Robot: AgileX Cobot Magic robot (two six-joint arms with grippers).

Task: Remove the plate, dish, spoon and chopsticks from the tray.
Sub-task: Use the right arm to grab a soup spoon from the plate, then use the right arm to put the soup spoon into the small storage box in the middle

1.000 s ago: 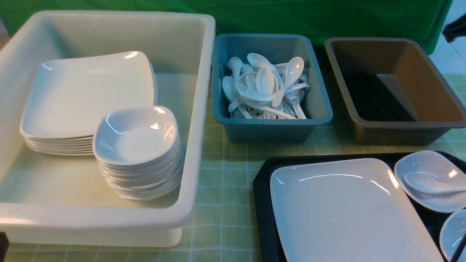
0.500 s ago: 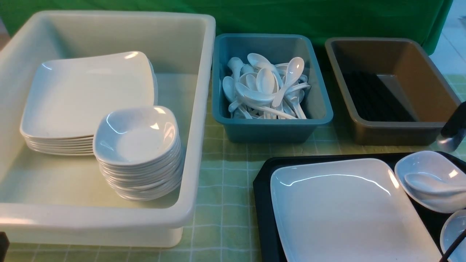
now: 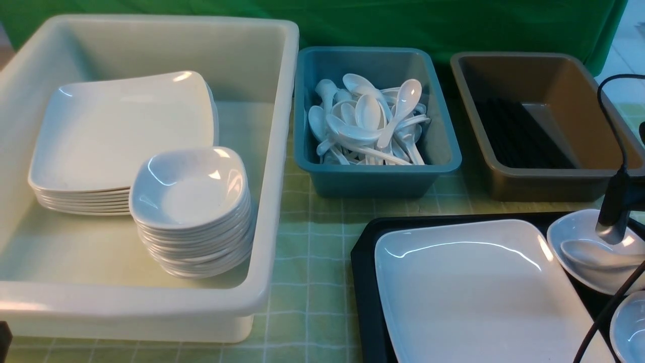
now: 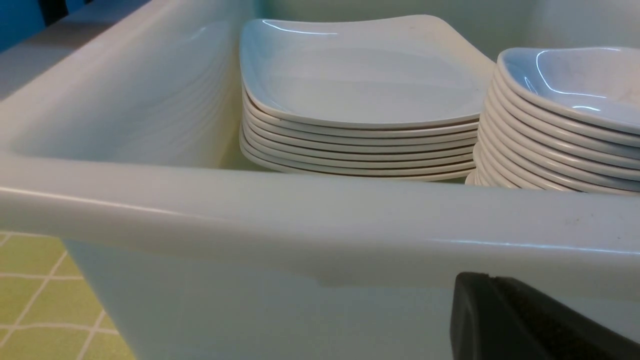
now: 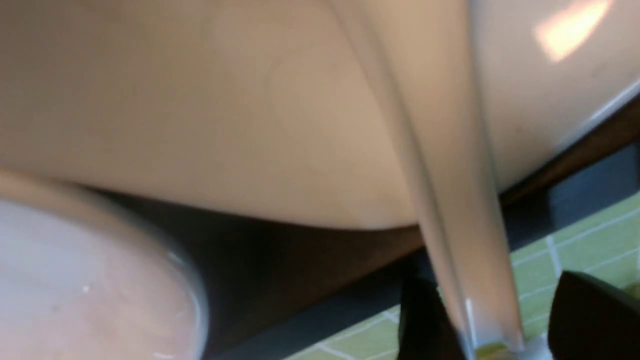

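Note:
The large white plate (image 3: 478,292) lies on the black tray (image 3: 363,262). At its right stands a small white dish (image 3: 569,227) with the spoon (image 3: 589,252) in it. In the right wrist view the dish (image 5: 200,125) fills the frame and the spoon's handle (image 5: 450,150) runs down between the two dark fingers of my right gripper (image 5: 495,295). That gripper is open, with a gap on one side of the handle. In the front view only a piece of the right arm (image 3: 612,217) shows above the dish. My left gripper (image 4: 472,300) is shut, empty, just outside the white tub's wall (image 4: 300,240). The chopsticks are in the brown bin.
A big white tub (image 3: 282,151) at the left holds a stack of plates (image 3: 121,131) and a stack of bowls (image 3: 189,201). A teal bin (image 3: 378,176) holds several spoons. A brown bin (image 3: 549,181) has long black sticks on its floor. A second small bowl (image 3: 627,322) sits on the tray's near right.
The right arm has come in from the right edge and down over the dish with the spoon, its cable trailing across the tray. Its jaws have opened. The left arm is still.

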